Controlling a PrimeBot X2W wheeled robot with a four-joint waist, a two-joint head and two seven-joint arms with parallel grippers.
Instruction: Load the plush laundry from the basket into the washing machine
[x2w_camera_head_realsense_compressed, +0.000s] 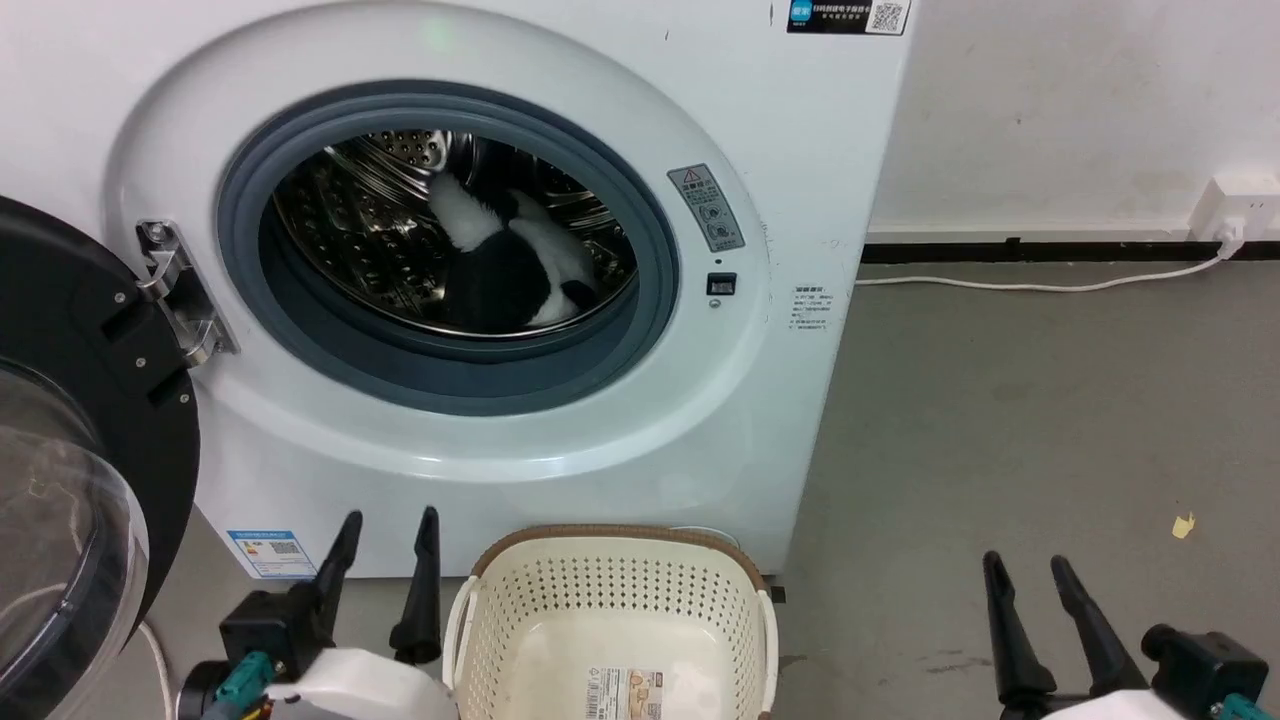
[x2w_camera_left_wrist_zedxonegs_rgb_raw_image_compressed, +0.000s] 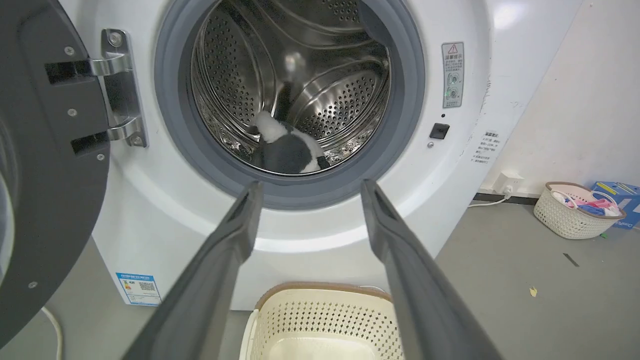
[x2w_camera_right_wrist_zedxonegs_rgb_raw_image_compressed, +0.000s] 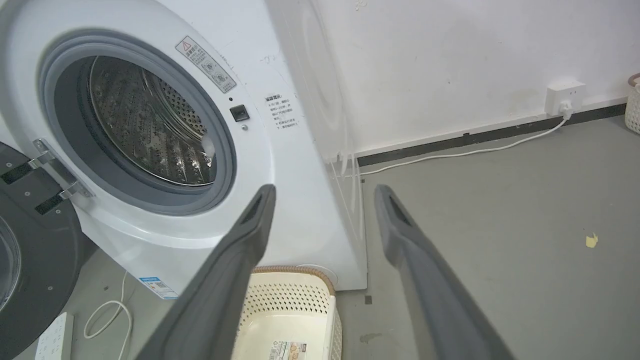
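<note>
Already the toy (x2w_camera_head_realsense_compressed: 505, 270) lies low in the drum (x2w_camera_head_realsense_compressed: 370, 230) of the washer (x2w_camera_head_realsense_compressed: 700, 420); the basket (x2w_camera_head_realsense_compressed: 610, 532) before the washer is bare. Our left gripper (x2w_camera_head_realsense_compressed: 391, 513) and right gripper (x2w_camera_head_realsense_compressed: 1024, 558) gape wide, holding nothing. We judge the toy light, soft: pinch its body, not loose fur.

Saw a white washing machine (x2w_camera_head_realsense_compressed: 600, 450) with a grey gasket (x2w_camera_head_realsense_compressed: 440, 385) and a shiny silver drum (x2w_camera_head_realsense_compressed: 360, 240) dotted with holes. Noted white fur with black patches on the plush toy (x2w_camera_head_realsense_compressed: 505, 265). Found a black rim on the door (x2w_camera_head_realsense_compressed: 80, 320), a cream basket (x2w_camera_head_realsense_compressed: 610, 595) patterned with rows of holes under a brown woven-look rim, and a grey floor (x2w_camera_head_realsense_compressed: 1000, 420).
</note>
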